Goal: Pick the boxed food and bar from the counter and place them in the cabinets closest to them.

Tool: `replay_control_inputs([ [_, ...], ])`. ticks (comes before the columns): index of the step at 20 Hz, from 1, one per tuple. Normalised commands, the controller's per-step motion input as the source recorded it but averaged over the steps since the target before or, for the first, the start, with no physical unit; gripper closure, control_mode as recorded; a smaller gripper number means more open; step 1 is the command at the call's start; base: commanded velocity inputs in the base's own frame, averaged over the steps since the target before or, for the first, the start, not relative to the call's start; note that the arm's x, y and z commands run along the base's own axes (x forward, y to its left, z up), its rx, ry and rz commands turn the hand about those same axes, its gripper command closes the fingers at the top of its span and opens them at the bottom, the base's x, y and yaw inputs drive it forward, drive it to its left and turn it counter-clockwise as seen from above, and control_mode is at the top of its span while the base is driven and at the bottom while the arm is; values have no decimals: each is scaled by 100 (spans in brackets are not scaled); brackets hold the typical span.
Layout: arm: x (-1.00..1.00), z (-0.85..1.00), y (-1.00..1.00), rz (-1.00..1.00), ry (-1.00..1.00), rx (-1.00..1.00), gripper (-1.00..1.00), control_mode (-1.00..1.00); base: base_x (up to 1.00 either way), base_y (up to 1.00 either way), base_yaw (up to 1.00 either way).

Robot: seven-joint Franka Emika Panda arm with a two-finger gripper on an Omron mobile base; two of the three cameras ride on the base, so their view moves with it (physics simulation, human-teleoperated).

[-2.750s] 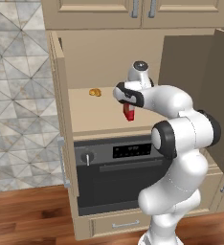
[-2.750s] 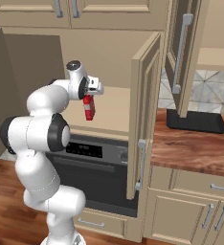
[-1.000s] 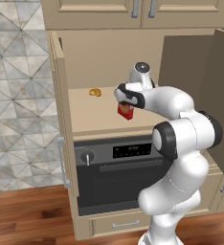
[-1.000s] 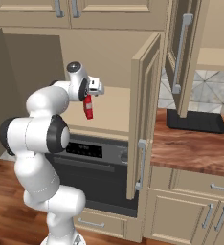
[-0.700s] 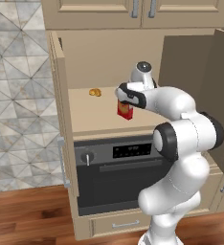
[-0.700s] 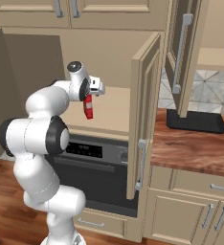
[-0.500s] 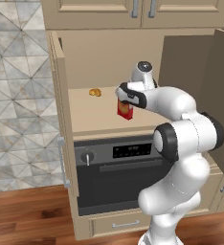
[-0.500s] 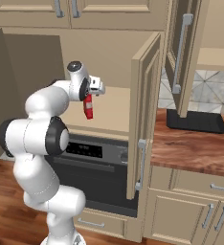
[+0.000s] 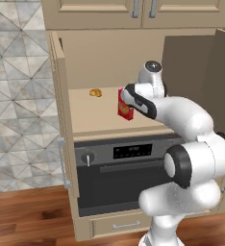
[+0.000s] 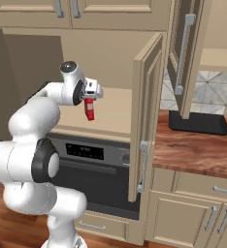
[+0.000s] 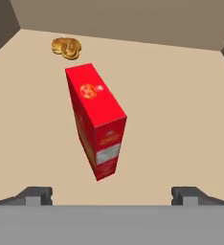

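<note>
While the pincer (image 11: 112, 194) is held wide open above it, the box (image 11: 95, 118) is seen released, upright on the cabinet shelf (image 11: 181, 110) near a pastry (image 11: 66, 48). If the box were clipped during withdrawal, it could be toppled.

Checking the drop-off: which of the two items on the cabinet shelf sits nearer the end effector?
The boxed food, the upright red box just ahead of the open end effector; the small golden pastry lies farther back.

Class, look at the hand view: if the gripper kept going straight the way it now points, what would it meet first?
Most likely the boxed food, which stands between the open gripper fingertips' line of travel. Behind it lies the tan shelf of the cabinet; exact depth is unclear.
</note>
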Motion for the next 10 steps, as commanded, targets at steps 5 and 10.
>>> replay_control_inputs([
  [5, -100, 0, -9, 3, -12, 0, -100, -100, 0, 0, 0],
  [10, -100, 0, -14, 0, -25, 4, -100, -100, 0, 0, 0],
])
